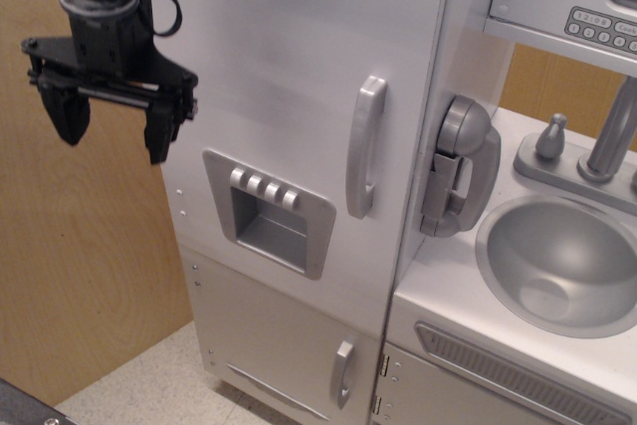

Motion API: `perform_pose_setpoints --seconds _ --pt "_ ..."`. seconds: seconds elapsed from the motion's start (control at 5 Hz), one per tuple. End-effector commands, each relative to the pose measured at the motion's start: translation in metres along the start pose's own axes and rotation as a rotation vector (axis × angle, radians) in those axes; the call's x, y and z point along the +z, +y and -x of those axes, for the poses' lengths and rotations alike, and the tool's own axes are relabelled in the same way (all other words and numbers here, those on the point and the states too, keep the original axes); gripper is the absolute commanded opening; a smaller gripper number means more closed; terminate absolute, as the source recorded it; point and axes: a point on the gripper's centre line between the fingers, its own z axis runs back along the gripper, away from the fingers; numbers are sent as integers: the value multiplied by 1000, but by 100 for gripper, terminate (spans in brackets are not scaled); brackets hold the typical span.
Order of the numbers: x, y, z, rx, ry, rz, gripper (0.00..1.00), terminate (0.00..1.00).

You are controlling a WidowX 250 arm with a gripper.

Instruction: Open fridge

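Observation:
The fridge is a tall silver toy unit with its large door shut. A vertical silver handle sits at the door's right edge. A recessed dispenser panel with several buttons is on the door's lower left. My black gripper hangs at the upper left, in front of the fridge's left edge, far left of the handle. Its two fingers point down, spread apart, with nothing between them.
A smaller silver door with a short handle sits below. A grey toy phone hangs right of the fridge. A sink with a faucet, a vent grille and a wooden wall at left.

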Motion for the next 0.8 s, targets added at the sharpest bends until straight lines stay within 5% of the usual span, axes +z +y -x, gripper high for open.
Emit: perform_pose_setpoints --seconds 0.0,0.2,0.6 --pt "16 -73 4 -136 -31 64 100 0" --pt "24 -107 9 -176 -86 117 100 0" --pt "21 -145 -9 -159 -213 132 100 0"
